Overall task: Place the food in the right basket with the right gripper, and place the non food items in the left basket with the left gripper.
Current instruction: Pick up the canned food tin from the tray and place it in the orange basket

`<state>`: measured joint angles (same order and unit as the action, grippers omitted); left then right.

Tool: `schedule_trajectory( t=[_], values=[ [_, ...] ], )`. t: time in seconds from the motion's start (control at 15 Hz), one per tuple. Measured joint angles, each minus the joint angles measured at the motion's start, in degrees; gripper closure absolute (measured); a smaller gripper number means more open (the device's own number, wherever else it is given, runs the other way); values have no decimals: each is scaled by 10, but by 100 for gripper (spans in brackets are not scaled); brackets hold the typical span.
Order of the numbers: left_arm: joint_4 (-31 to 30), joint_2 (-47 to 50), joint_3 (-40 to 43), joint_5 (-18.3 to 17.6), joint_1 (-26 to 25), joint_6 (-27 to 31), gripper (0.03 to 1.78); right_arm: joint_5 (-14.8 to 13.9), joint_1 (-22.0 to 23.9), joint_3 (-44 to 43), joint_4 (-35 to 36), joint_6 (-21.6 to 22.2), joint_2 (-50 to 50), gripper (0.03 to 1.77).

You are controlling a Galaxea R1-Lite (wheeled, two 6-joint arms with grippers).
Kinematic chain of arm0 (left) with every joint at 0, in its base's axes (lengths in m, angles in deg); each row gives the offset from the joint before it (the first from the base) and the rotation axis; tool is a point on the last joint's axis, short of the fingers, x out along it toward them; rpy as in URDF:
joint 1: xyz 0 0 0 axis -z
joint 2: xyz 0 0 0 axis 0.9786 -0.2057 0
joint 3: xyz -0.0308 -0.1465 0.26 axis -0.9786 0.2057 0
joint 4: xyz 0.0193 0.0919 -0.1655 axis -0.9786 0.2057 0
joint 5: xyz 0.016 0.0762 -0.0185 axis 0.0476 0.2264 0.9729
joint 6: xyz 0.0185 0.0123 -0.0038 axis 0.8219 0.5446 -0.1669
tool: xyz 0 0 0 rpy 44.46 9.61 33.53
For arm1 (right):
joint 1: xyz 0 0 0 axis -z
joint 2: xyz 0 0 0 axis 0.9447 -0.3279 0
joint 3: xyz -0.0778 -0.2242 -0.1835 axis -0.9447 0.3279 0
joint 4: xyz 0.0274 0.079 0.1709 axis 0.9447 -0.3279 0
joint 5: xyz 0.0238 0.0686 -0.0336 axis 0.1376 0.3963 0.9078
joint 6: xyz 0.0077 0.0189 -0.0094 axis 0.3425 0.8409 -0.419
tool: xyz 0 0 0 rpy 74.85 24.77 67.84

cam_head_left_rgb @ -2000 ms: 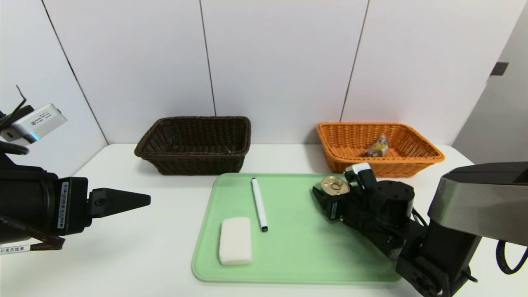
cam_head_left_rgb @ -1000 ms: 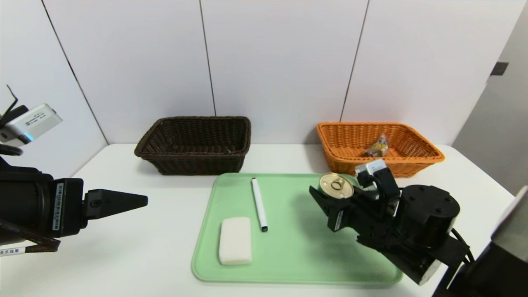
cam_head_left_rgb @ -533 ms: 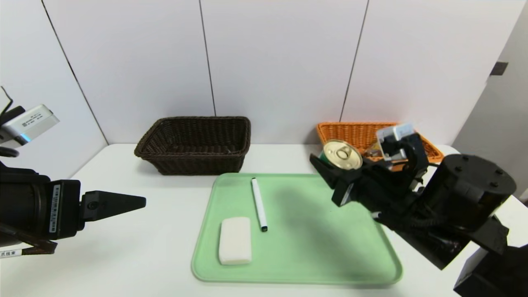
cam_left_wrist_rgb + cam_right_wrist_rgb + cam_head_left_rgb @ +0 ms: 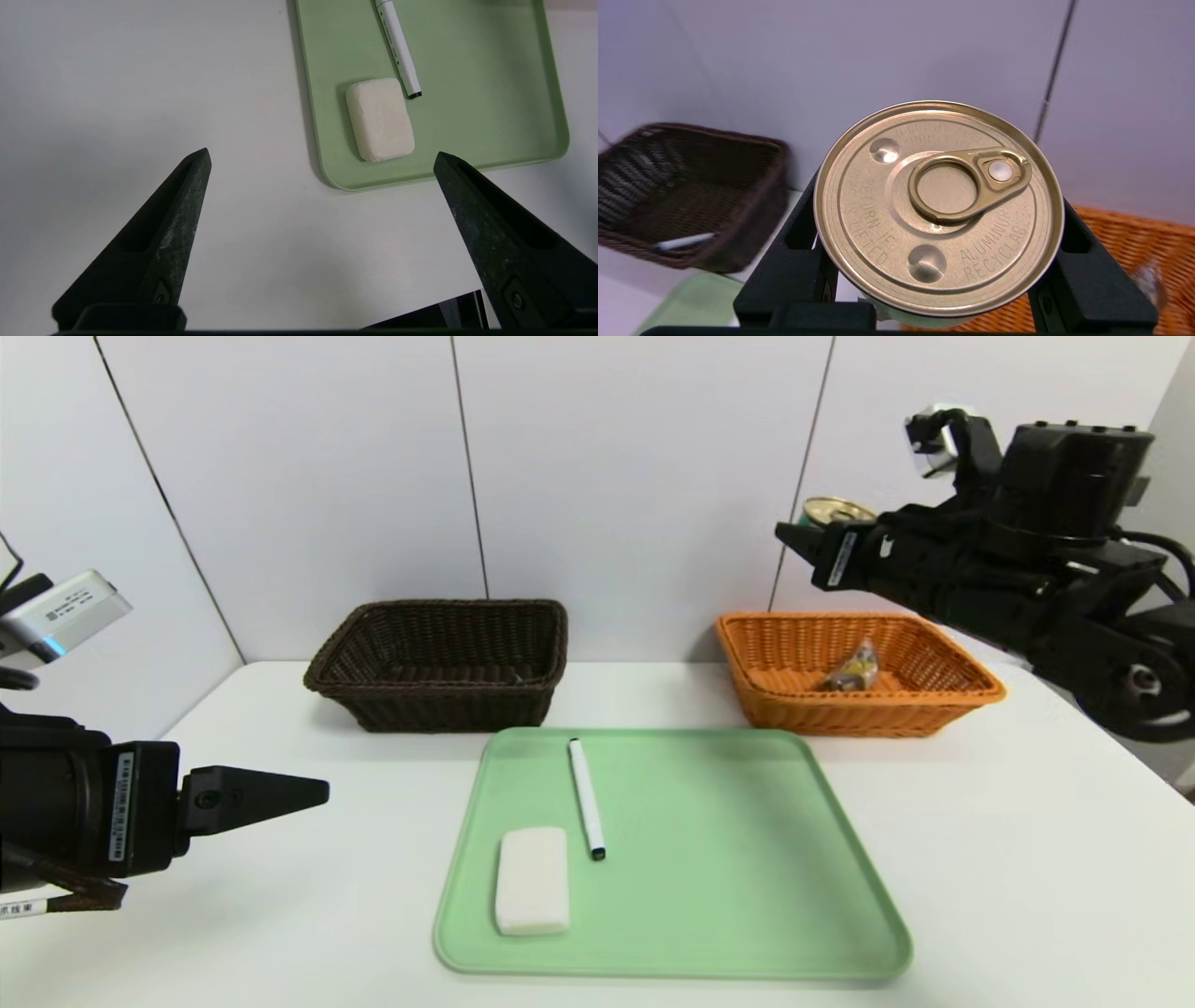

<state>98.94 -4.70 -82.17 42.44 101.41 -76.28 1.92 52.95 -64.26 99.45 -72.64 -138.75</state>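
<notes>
My right hand (image 4: 822,534) is clamped across the sides of the can (image 4: 837,511), high above the orange basket (image 4: 971,691) at far right. It is rigid, smooth metal, probably weighty and slippery. My left hand (image 4: 322,161) hangs open over the tabletop (image 4: 1027,859).

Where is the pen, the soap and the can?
pen (image 4: 586,797), head view, middle of its white barrel.
soap (image 4: 532,880), head view, centre of its top face.
can (image 4: 939,206), right wrist view, lid by the pull ring.
</notes>
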Motion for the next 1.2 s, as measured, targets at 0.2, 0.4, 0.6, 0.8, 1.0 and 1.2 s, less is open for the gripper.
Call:
schedule_trajectory(
  t=[0.2, 0.4, 0.6, 0.8, 1.0, 1.2],
  values=[
    [0, 2, 0, 0, 0, 0, 12, 6, 36, -76, -110, 0, -59, 76],
    [-1, 2, 1, -1, 0, 2, 12, 5, 59, -129, -167, 1, -116, 76],
    [-2, 2, 1, -2, 0, 2, 12, 5, 78, -152, -184, 1, -169, 76],
    [-2, 1, 2, -2, 0, 1, 12, 6, 89, -162, -186, 0, -209, 76],
    [-3, -1, 2, -2, 0, 1, 12, 6, 92, -170, -186, 0, -235, 76],
    [-4, -3, 2, -2, 0, 1, 12, 6, 93, -179, -183, -1, -246, 68]
  ],
)
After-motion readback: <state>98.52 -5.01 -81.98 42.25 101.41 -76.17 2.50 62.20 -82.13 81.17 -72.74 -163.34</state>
